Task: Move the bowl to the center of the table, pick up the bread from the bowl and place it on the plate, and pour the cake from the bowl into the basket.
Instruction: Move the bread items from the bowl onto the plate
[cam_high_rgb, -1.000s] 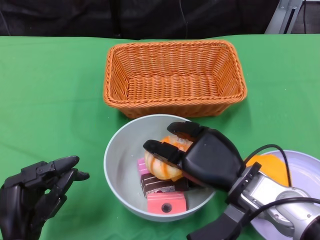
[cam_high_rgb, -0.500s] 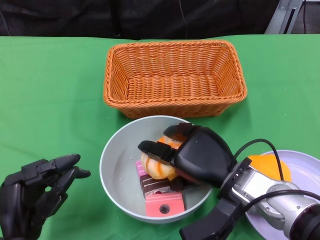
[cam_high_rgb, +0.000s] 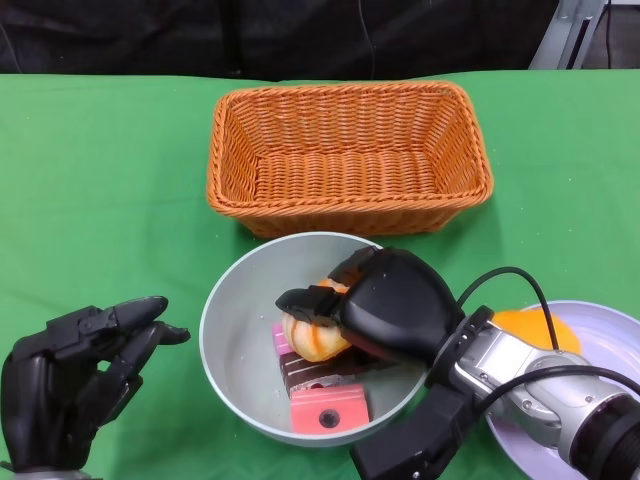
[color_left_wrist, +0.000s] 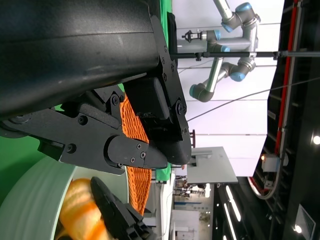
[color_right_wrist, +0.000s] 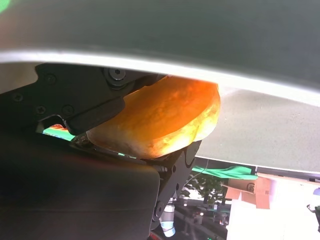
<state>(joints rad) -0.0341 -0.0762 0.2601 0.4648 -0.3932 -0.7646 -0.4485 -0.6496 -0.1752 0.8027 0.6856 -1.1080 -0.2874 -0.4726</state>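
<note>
The grey bowl (cam_high_rgb: 215, 320) stands in front of the orange wicker basket (cam_high_rgb: 350, 160). Inside it lie an orange-striped bread (cam_high_rgb: 305, 338), a brown cake slice (cam_high_rgb: 310, 370) and a pink cake piece (cam_high_rgb: 328, 405). My right hand (cam_high_rgb: 390, 305) reaches into the bowl from the right and grips the bread. In the right wrist view the bread (color_right_wrist: 165, 117) sits between black fingers (color_right_wrist: 75, 95) just under the bowl wall (color_right_wrist: 200, 75). At the lower left my left hand (cam_high_rgb: 70, 375) hovers beside the bowl with its fingers apart, holding nothing. The white plate (cam_high_rgb: 610, 330) lies at the lower right.
An orange piece (cam_high_rgb: 530, 328) lies on the plate's far-left part, partly behind my right forearm and its black cable. Green cloth covers the table. The left wrist view shows the basket (color_left_wrist: 132, 160) and the bowl (color_left_wrist: 30, 200) past the left hand's fingers (color_left_wrist: 110, 145).
My right hand has slid a little left in the bowl and closed tighter around the bread. The bowl has shifted slightly left. The left hand has barely moved.
</note>
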